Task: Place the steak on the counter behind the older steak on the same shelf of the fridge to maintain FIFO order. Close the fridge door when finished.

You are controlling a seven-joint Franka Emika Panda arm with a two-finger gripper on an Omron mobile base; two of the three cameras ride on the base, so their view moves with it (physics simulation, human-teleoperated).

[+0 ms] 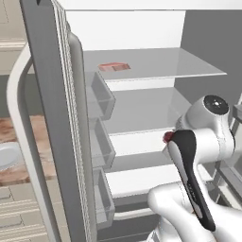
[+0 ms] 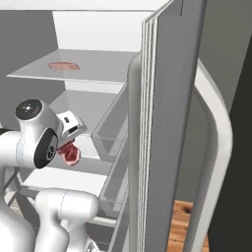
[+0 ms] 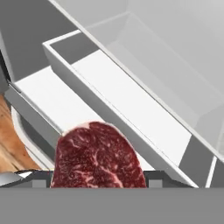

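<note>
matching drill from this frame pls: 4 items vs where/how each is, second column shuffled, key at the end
Items:
1. steak
2. older steak
3. fridge door
4. hand

States:
A. lying on the upper shelf
B. swung wide open
C. gripped at its lower edge, dark red, off any shelf
D. in front of the lower shelves, below the upper one

Pairs: 1-C, 2-A, 3-B, 4-D

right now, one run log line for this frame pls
phase: carrying | hand: shut on steak | fridge: door open | older steak: on top shelf | steak not yet placed
</note>
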